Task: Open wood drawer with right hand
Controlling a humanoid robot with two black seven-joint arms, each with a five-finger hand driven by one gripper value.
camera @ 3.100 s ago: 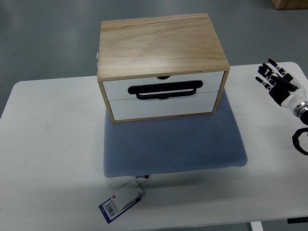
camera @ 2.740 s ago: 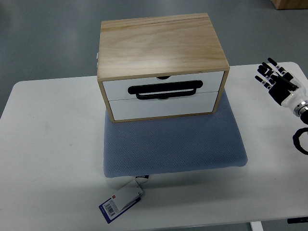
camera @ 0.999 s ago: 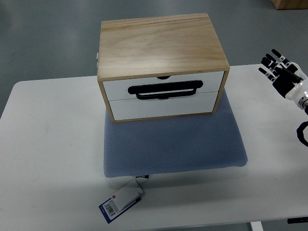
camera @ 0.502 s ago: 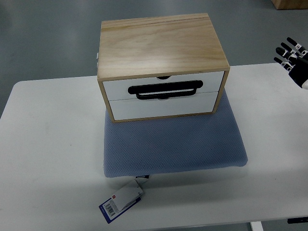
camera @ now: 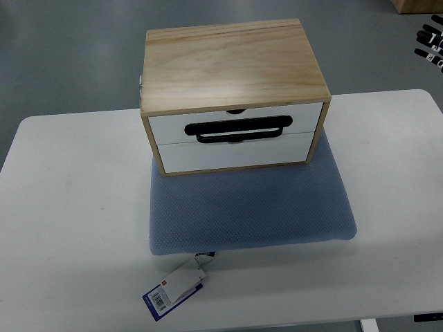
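Closed wood drawer box (camera: 232, 72) on a quilted blue pad (camera: 249, 211), white table (camera: 69, 207).
Right hand (camera: 430, 43) barely shows at the upper right edge; its grip cannot be told. Black bar handle (camera: 237, 129).

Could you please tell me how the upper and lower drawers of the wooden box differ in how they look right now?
The upper drawer is a white strip about as tall as the lower drawer. The upper drawer has a small dark notch at its top edge; the lower drawer's notch sits behind the black handle. The handle lies along the seam between them; which drawer carries it I cannot tell. Both are white-fronted and shut, flush in the wood box.
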